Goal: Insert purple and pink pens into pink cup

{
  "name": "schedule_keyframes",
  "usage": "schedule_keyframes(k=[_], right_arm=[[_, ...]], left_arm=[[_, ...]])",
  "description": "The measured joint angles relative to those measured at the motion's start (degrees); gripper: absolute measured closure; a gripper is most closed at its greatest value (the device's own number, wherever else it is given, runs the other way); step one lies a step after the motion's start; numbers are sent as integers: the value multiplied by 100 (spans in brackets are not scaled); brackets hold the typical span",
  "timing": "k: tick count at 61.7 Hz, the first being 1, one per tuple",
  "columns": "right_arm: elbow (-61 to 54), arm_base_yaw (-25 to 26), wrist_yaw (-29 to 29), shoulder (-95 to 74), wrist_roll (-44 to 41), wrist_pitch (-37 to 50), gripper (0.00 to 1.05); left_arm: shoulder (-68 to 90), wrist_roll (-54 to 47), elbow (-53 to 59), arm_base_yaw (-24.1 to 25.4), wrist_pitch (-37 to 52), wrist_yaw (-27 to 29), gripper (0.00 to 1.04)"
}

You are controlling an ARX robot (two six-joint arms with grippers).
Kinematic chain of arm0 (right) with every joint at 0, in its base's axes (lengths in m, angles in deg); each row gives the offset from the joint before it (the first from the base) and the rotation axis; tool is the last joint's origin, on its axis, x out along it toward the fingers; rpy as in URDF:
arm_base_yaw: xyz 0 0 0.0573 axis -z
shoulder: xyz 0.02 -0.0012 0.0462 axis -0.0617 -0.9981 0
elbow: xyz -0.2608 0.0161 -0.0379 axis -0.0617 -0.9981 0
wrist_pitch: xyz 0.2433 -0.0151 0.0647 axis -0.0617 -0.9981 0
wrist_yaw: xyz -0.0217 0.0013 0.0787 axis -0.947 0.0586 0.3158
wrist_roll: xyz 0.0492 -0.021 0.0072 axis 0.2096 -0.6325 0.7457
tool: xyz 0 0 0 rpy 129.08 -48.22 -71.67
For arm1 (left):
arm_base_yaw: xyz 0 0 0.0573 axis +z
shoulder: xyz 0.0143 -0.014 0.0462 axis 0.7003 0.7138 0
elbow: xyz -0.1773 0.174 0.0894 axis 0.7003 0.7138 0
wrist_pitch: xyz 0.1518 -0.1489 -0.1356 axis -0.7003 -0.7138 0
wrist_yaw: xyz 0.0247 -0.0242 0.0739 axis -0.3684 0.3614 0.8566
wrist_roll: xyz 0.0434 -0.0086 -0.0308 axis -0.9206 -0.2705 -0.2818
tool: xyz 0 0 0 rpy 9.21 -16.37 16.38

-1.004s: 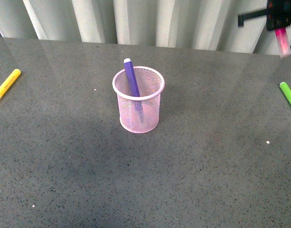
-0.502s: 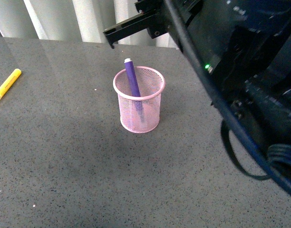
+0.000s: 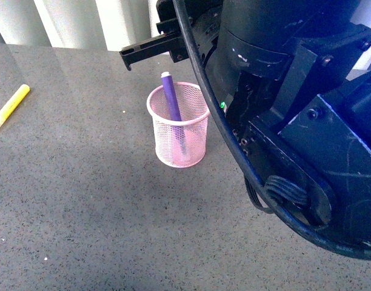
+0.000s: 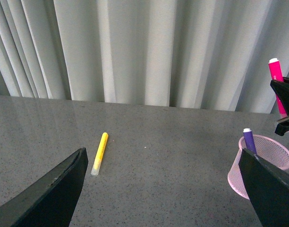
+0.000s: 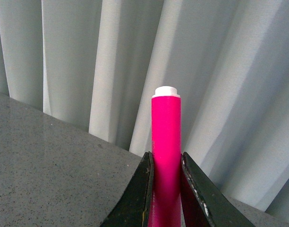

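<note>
The pink cup (image 3: 178, 130) stands upright mid-table with the purple pen (image 3: 171, 97) leaning inside it, cap up. My right gripper (image 3: 150, 47) hovers just above and behind the cup. My own arm hides the pink pen in the front view. In the right wrist view the right gripper (image 5: 165, 158) is shut on the pink pen (image 5: 165, 132), held upright with its white end on top. The left wrist view shows the pink pen (image 4: 276, 80) above the cup (image 4: 273, 150) and the purple pen (image 4: 250, 141). My left gripper (image 4: 162, 158) is open and empty, high over the table left of the cup.
A yellow marker (image 3: 10, 108) lies at the table's far left; it also shows in the left wrist view (image 4: 99, 153). My right arm (image 3: 294, 121) fills the right half of the front view. Pale curtains (image 4: 144, 52) hang behind the table.
My right arm has swung from the far right back corner leftward to above the cup, now blocking the right side of the front view. The cup and purple pen have not moved.
</note>
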Motion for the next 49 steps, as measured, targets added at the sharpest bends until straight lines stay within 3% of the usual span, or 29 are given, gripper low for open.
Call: schedule_keyframes(k=[49], right_arm=[[337,-149,31,-551,479,-125,93]], left_arm=[[0,0,0,0,0,0,7]])
